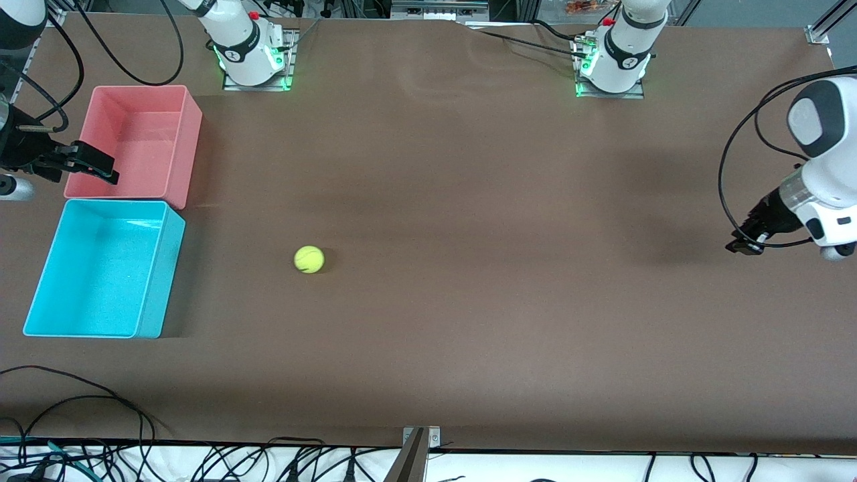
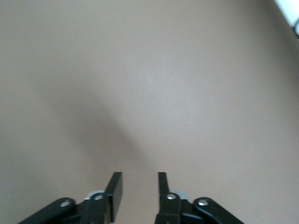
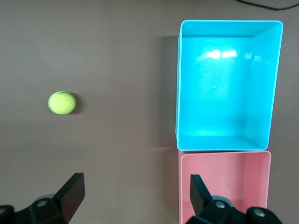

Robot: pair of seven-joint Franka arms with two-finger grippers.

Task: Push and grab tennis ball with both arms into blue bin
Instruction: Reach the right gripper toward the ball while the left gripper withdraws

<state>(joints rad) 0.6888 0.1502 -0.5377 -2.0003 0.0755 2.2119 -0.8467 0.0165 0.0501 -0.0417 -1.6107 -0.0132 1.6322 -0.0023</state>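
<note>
- Tennis ball [image 1: 308,259]: small, fuzzy, yellow-green; a faint curved seam shows in the front view. It sits on the bare brown table [image 1: 469,234], apart from both bins and toward the right arm's end of the table. Nothing touches it.
- Blue bin [image 1: 158,281]: bright cyan tub with upright walls and a thin rim, nothing inside. It stands at the right arm's end of the table, nearer to the front camera than the pink bin [image 1: 191,144] and just beside it.
- Pink bin: same shape and size, also with nothing inside.
- Right gripper [image 1: 94,167]: up in the air beside the pink bin's rim on the ball's side. Jaws spread wide, holding nothing; the right wrist view looks down on both bins and the ball.
- Left gripper [image 1: 744,242]: over bare table at the left arm's end, well apart from the ball. Jaws parted by a modest gap, holding nothing.
</note>
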